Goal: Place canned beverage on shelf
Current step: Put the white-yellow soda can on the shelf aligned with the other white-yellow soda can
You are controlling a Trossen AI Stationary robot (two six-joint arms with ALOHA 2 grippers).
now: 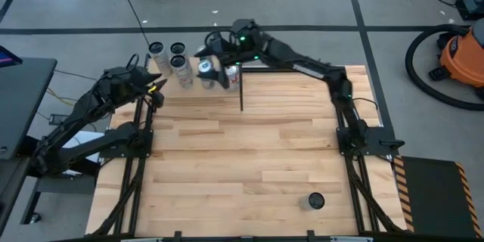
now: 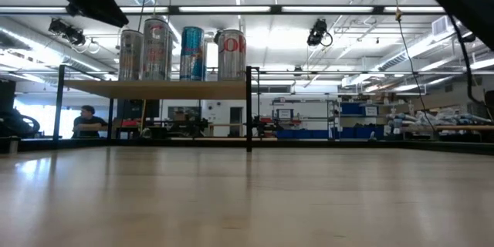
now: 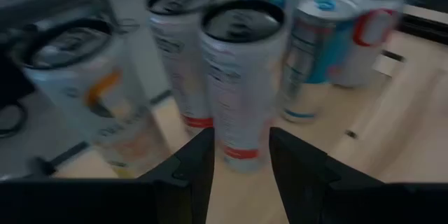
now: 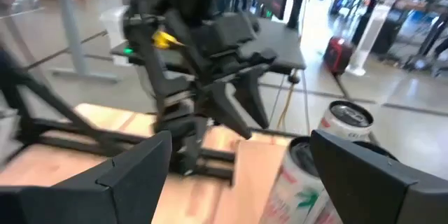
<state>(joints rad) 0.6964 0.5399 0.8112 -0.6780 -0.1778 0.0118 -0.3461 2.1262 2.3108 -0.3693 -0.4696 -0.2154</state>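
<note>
Seven tall aluminium drink cans (image 2: 189, 52) stand on the raised pale-wood shelf (image 2: 154, 89); one dark can (image 1: 316, 200) waits on the worktop. Right tool (image 1: 214, 77) spread wide, empty, above the shelf; left tool (image 1: 156, 85) apart, empty beside it.

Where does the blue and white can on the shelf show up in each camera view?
High view: blue and white can on the shelf, top centre, by the right gripper.
Low view: can third from left in the row of cans.
Left wrist view: can upper right, behind the white cans.
Right wrist view: I cannot tell it apart there.
Shared landmark: the red-lettered can next to it.
</note>
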